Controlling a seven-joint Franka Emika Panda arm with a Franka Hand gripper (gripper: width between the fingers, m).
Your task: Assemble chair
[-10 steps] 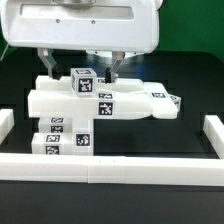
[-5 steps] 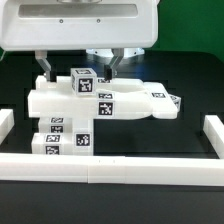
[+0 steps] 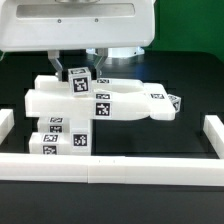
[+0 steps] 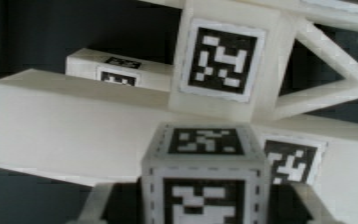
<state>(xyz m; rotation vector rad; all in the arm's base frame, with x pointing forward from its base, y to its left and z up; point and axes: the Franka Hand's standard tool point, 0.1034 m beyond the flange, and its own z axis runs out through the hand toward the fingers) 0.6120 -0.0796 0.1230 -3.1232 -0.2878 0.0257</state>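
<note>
The chair parts are white blocks with black-and-white tags. A wide flat panel (image 3: 120,103) lies mid-table, with lower tagged pieces (image 3: 60,135) in front of it. A small tagged block (image 3: 80,84) stands upright on the panel near the exterior view's left. My gripper (image 3: 78,72) comes straight down over it and is shut on this block, one finger on each side. In the wrist view the same block (image 4: 208,160) fills the space between the fingers (image 4: 108,205), with the gripper (image 4: 204,206) closed on its side faces. Beyond it lies a slotted panel (image 4: 87,100) carrying a large tag.
Long plain white rails border the work area: one along the front (image 3: 110,166), one at the exterior view's left (image 3: 5,125) and one at its right (image 3: 212,130). The large white robot housing (image 3: 80,25) hangs over the back. The table surface is black.
The fingers stood wide apart on both sides of the tagged block and have now closed onto it. The parts have barely shifted.
</note>
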